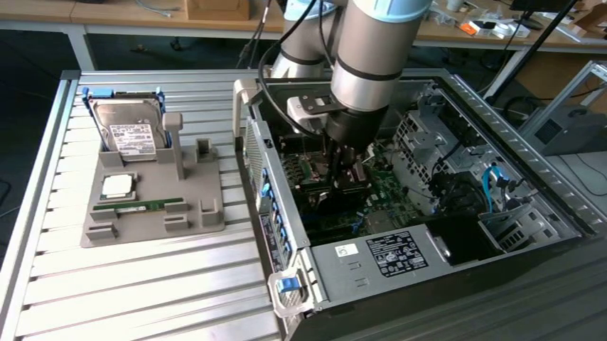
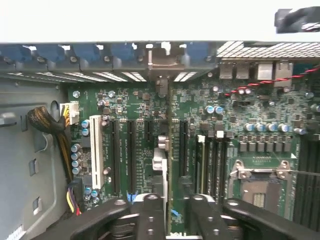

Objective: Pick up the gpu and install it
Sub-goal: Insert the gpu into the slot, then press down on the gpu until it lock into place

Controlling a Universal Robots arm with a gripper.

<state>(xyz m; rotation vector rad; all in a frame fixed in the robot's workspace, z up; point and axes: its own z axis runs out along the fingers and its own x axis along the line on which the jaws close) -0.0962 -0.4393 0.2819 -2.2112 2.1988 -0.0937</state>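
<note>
Exterior view. Reads little: a white label on the hard drive (image 1: 128,128) and a black-and-white sticker on the power supply (image 1: 396,252), both with print too small to make out. Shows the hard drive standing in a grey holder (image 1: 104,234) in the exterior view's left half, with a processor chip (image 1: 119,186) and a green memory stick (image 1: 142,206) lying lower on the same holder. Rests all of it on a table (image 1: 142,291) of ribbed aluminium slats. Has wooden desks (image 1: 124,14) with cables and clutter along the top edge, over a dark floor. Finds the open computer case (image 1: 559,202) lying on its side at centre and right, and the arm (image 1: 365,71) reaching straight down into it, gripper (image 1: 343,170) low over the green board.

Wrist view. Offers no readable writing on the motherboard (image 2: 125,100). Catches the gpu (image 2: 170,145) edge-on, upright, standing in the row of long black slots, its bracket end at the case's rear wall. Puts the gripper (image 2: 175,210) astride that card; clamped or let go, cannot tell. Sets the processor socket (image 2: 262,185) off to one side, a yellow wire bundle (image 2: 67,150) to the other.
</note>
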